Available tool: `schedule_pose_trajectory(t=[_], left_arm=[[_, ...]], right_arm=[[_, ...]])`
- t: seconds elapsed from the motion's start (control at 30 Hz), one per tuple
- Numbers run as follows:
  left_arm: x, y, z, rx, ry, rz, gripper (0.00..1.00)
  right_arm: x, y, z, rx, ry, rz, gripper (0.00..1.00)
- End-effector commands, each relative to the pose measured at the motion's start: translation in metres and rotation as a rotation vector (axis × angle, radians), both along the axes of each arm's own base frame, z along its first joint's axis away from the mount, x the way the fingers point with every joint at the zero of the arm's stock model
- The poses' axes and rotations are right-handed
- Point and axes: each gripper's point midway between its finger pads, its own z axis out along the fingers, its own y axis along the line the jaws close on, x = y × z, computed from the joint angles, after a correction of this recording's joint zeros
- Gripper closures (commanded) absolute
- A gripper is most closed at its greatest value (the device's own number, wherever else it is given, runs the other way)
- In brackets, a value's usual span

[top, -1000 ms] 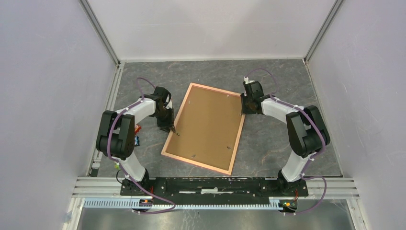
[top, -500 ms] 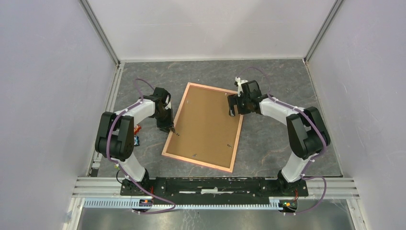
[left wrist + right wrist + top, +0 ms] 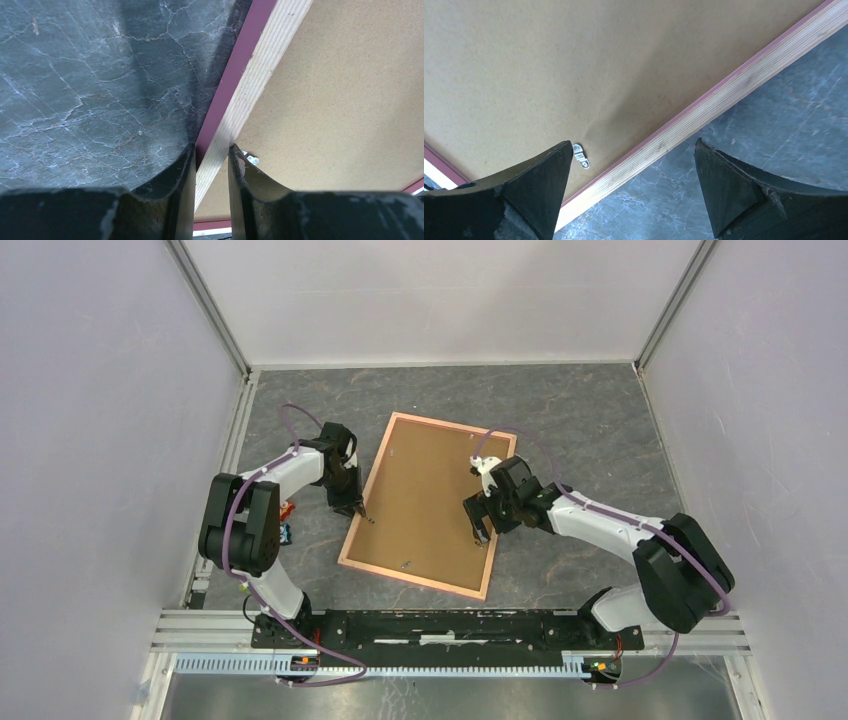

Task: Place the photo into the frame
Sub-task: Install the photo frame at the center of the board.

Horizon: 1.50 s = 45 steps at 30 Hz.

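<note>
Right gripper: Your right gripper (image 3: 480, 523) has just let go. A second ago it sat nearly closed at the frame's far right corner. Now its jaws stand wide apart and hold nothing.
Right arm move: It has swung toward you along the right border and hovers over that edge, with a small metal clip (image 3: 581, 156) just inside its left finger.
Left gripper: Your left gripper (image 3: 211, 150) has not moved. Its fingers are drawn in close on either side of the left border, and it looks clamped on the frame.
Frame: The frame (image 3: 250, 85) lies back-up and slightly askew in the middle of the table (image 3: 580, 430), much where it was a second ago.
Backing board: The brown backing board (image 3: 425, 495) fills the frame's opening and looks flat inside the border.
Photo: You cannot see it in any view. If it is in the frame, it is under the board; these pictures do not show it.
What this means: The placing seems done, and you appear to be securing the back. The free right gripper seems to be lining up on the clip.
Watch for: Pressing on the clip could slide the frame, so keep the left grip as your anchor.
</note>
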Motion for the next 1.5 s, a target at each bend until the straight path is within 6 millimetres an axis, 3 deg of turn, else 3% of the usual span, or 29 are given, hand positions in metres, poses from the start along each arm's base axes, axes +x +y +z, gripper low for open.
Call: schedule_pose_trajectory(t=[0.0, 0.13, 0.27, 0.43, 0.57, 0.87, 1.2, 1.3, 1.47], left_arm=[[0.005, -0.001, -0.003, 0.000, 0.005, 0.055, 0.98], [0.006, -0.002, -0.003, -0.005, 0.004, 0.052, 0.98], [0.005, -0.001, -0.004, -0.005, 0.007, 0.051, 0.98], [0.005, -0.002, -0.004, -0.007, 0.009, 0.048, 0.98], [0.005, -0.003, -0.004, -0.010, 0.012, 0.048, 0.98], [0.005, -0.004, -0.004, -0.014, 0.012, 0.045, 0.98], [0.005, -0.003, -0.004, -0.015, 0.011, 0.046, 0.98], [0.005, -0.004, -0.004, -0.015, 0.010, 0.044, 0.98], [0.005, -0.003, -0.004, -0.014, 0.011, 0.045, 0.98]], right_arm=[[-0.007, 0.001, -0.005, 0.003, 0.005, -0.027, 0.04], [-0.013, 0.011, -0.009, 0.036, 0.020, -0.018, 0.16], [-0.019, 0.018, -0.011, 0.031, 0.032, -0.003, 0.16], [-0.023, 0.012, -0.017, -0.022, 0.032, -0.008, 0.16], [-0.023, 0.005, -0.023, -0.075, 0.031, -0.014, 0.25], [-0.027, 0.013, -0.024, -0.104, 0.040, 0.014, 0.19], [-0.035, 0.009, -0.028, -0.141, 0.055, 0.035, 0.15], [-0.038, 0.006, -0.030, -0.152, 0.062, 0.040, 0.17], [-0.043, 0.002, -0.034, -0.163, 0.075, 0.052, 0.29]])
